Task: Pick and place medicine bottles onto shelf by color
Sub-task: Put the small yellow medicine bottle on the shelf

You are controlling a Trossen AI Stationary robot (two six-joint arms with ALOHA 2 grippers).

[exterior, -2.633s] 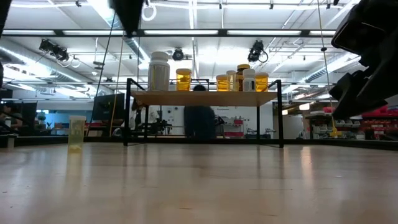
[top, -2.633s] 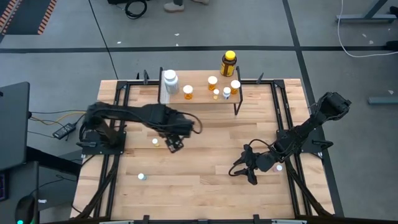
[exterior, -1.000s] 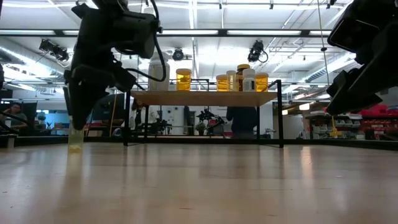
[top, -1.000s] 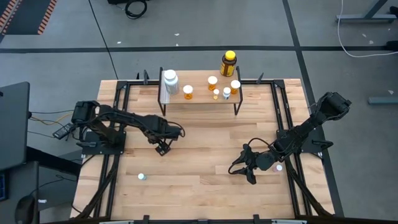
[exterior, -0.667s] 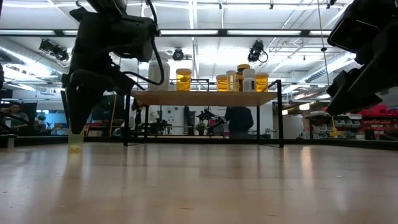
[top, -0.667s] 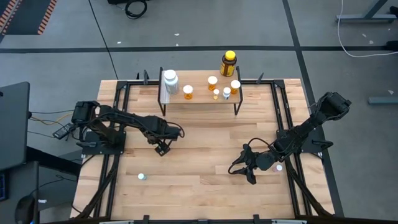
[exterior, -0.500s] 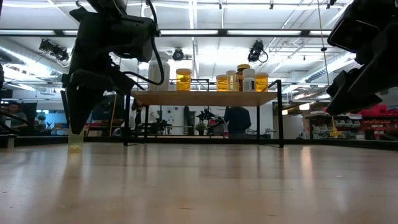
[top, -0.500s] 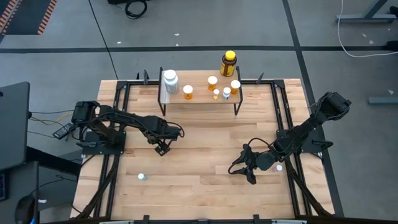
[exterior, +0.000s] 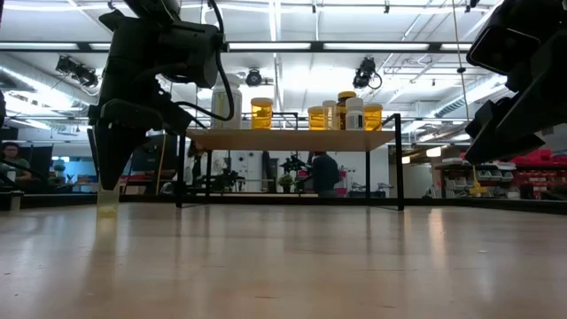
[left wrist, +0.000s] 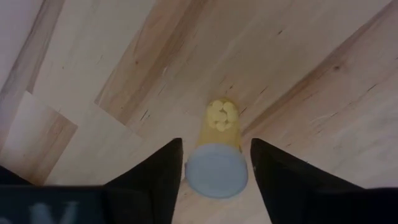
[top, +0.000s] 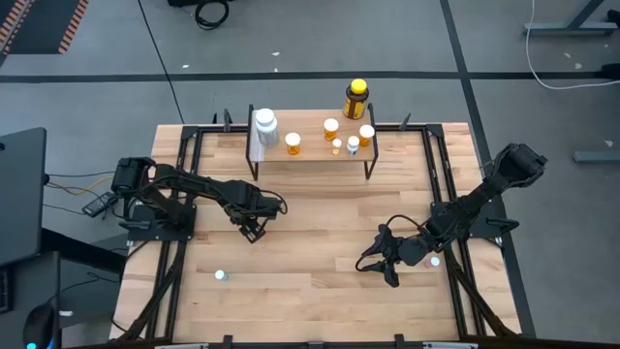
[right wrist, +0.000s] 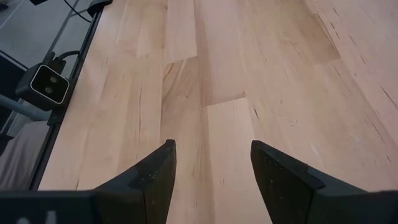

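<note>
Orange bottle (left wrist: pixel 219 149) with a pale cap stands upright on the wooden worktop (top: pixel 320 213), left of centre, directly under the left gripper (top: pixel 254 231). Left wrist view: fingers spread wide, one on each side of the bottle, not yet touching it; yellow pills visible through the body.

Shelf (top: pixel 312 155) sits at the far edge. A large white bottle (top: pixel 264 128) stands at its left end, small orange bottles (top: pixel 293 143) toward the middle and right, with what looks like a small white one among them (too small to be sure). A dark bottle with a yellow cap (top: pixel 356 99) stands at the back right of the shelf. One small bottle (top: pixel 220 275) remains loose at the near left.

Right gripper (top: pixel 380 264) waits low at the near right, fingers apart, nothing between them.

Step in hand, as judged: grasp the orange bottle. To do it well, keep the bottle centred between the fingers, come low enough to take the body rather than the cap, and close squarely so it does not tip or slide.

View comparison: the low view shows the bottle's base on the worktop below the left gripper, but not the gaps on each side. The wrist view shows those gaps and the cap, but nothing of the shelf. The high and low views both give the sorting on the shelf.
</note>
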